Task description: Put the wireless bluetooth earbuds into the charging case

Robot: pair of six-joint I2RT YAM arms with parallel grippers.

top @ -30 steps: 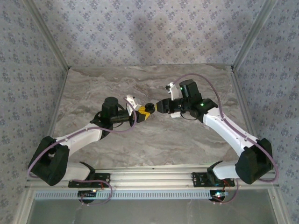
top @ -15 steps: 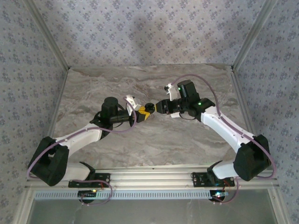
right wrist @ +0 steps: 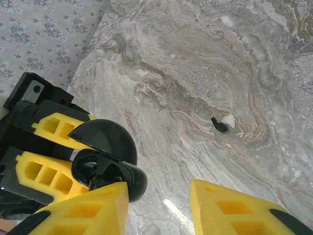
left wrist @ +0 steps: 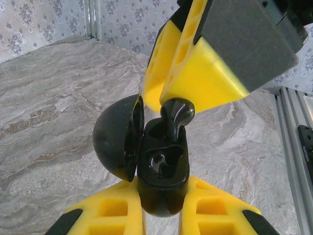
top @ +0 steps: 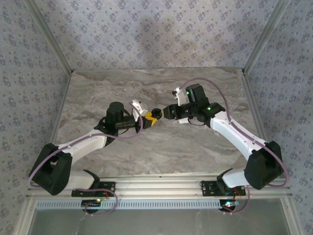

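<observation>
Closer than a second ago, the right claw (top: pixel 165 112) hovers beside the left claw (top: pixel 152 119), which clamps the open black charging case (left wrist: pixel 164 171). A black earbud (left wrist: pixel 175 111) stands half-seated in it. The right claw's fingers are spread, holding nothing. A black earbud (right wrist: pixel 228 120) lies on the worktop (right wrist: pixel 195 58).

Bare marble table (top: pixel 161 152) stretches on every side of the two arms, giving open passage. At its middle the left gripper (top: pixel 152 119) and right gripper (top: pixel 166 111) crowd tip to tip over the open charging case (left wrist: pixel 164 169). A small earbud (right wrist: pixel 223 122) lies loose on the stone just beyond.
</observation>
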